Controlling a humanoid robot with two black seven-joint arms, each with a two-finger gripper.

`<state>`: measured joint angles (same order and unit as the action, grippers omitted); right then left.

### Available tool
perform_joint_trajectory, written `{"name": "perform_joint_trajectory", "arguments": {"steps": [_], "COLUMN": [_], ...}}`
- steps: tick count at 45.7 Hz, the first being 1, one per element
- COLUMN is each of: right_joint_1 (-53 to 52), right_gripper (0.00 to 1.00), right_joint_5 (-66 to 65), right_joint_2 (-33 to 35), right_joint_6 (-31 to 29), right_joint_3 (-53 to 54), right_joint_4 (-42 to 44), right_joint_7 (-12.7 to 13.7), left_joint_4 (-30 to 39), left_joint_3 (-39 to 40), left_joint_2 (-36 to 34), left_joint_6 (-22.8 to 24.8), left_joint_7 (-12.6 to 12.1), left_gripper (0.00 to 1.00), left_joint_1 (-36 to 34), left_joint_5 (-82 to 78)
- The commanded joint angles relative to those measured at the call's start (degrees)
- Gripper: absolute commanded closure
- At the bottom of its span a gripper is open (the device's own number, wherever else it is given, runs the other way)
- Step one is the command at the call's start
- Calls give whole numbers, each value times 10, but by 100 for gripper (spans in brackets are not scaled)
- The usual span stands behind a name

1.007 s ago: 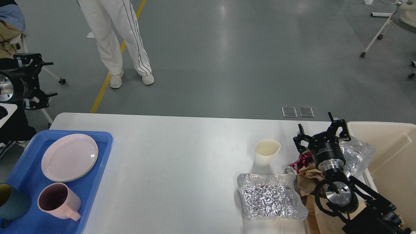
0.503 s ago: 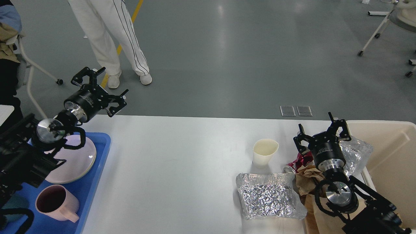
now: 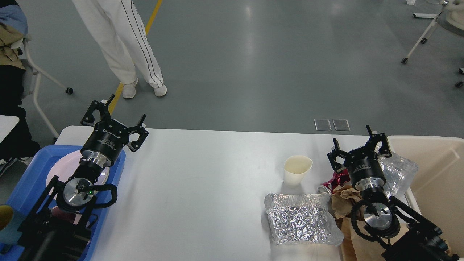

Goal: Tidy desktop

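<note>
The white desktop (image 3: 203,181) fills the lower half of the view. A cream paper cup (image 3: 297,169) stands on it right of centre. A crumpled silvery plastic packet lies in front of the cup. A red can (image 3: 335,181) and brown crumpled paper (image 3: 342,201) lie beside my right arm, with another plastic piece (image 3: 398,172) behind it. My right gripper (image 3: 359,145) is open and empty above the can. My left gripper (image 3: 113,120) is open and empty over the desktop's far left corner.
A blue tray (image 3: 36,170) at the left holds a pink plate (image 3: 67,165), mostly hidden by my left arm. A beige bin (image 3: 440,170) stands at the right edge. A person in white trousers (image 3: 123,47) stands beyond the table.
My left arm has swung in from the left and come down over the blue tray, hiding the plate and pink mug. The right arm has not moved.
</note>
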<state>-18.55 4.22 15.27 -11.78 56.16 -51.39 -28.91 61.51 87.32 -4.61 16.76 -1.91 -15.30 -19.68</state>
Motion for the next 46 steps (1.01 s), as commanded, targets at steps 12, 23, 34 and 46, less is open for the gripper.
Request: {"name": "perform_joint_trajectory", "arguments": {"steps": [12,23,34,46], "right_joint_1": [0,0,1,0], "right_gripper": [0,0,0,0], "right_joint_5": [0,0,0,0], "right_joint_2": [0,0,0,0], "right_joint_6": [0,-1,0,0], "right_joint_3": [0,0,0,0], "right_joint_4": [0,0,0,0], "right_joint_7": [0,0,0,0], "left_joint_4": [-1,-3,-1,-2], "left_joint_3": [10,12,15,50], "left_joint_2": [-1,-1,-6,-1], "left_joint_6": [44,64,68,73], "left_joint_7": [9,10,1,8], "left_gripper": [4,4,4,4], "left_joint_1": [33,33,54,57], "left_joint_5": [3,66,66,69]}}
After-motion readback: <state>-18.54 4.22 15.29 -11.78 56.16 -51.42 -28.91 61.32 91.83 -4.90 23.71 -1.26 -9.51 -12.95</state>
